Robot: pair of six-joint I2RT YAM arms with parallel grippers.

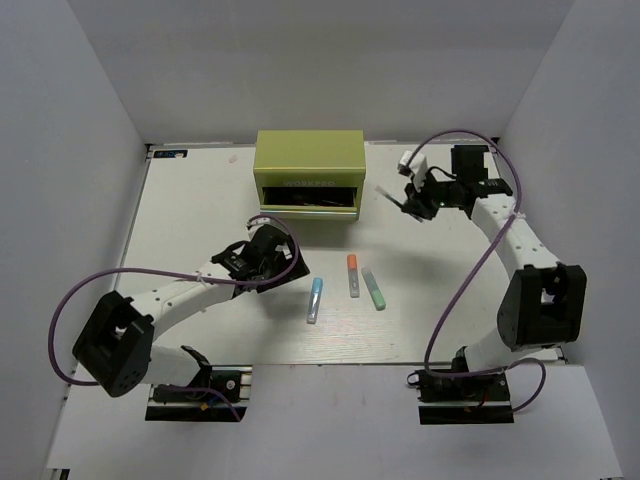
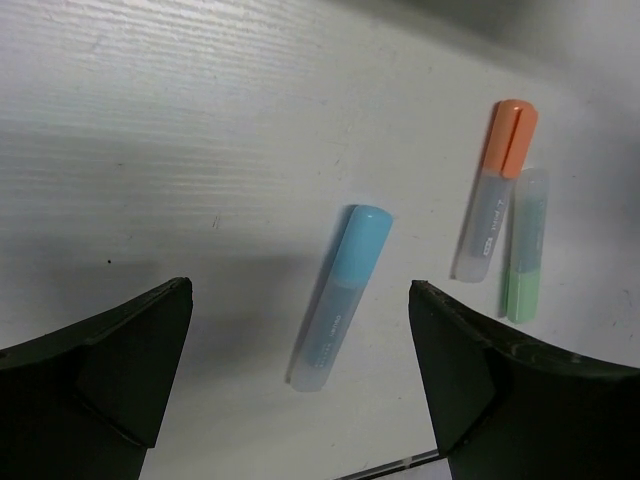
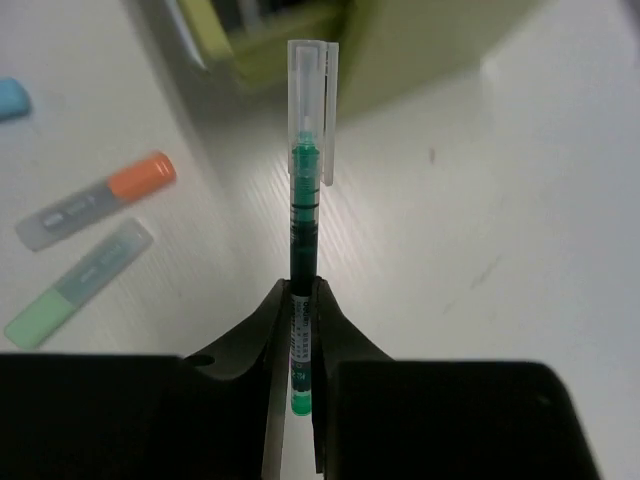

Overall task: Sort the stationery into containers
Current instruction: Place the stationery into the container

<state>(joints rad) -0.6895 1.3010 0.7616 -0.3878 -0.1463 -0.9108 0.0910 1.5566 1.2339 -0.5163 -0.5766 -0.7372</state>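
Observation:
Three markers lie on the white table: a light blue one (image 1: 315, 299) (image 2: 340, 295), an orange-capped one (image 1: 353, 274) (image 2: 497, 185) and a mint green one (image 1: 373, 289) (image 2: 524, 245). My left gripper (image 1: 285, 262) (image 2: 298, 300) is open, its fingers apart on either side of the light blue marker and touching nothing. My right gripper (image 1: 405, 205) (image 3: 301, 290) is shut on a thin green pen (image 1: 388, 197) (image 3: 305, 200) with a clear cap, held above the table right of the yellow-green chest (image 1: 308, 160) (image 3: 400, 40). The chest's lower drawer (image 1: 307, 205) stands open with dark pens inside.
White walls close in the table on the left, back and right. Purple cables loop off both arms. The orange-capped marker (image 3: 95, 203) and the mint green marker (image 3: 75, 283) also show in the right wrist view, to the left of the held pen.

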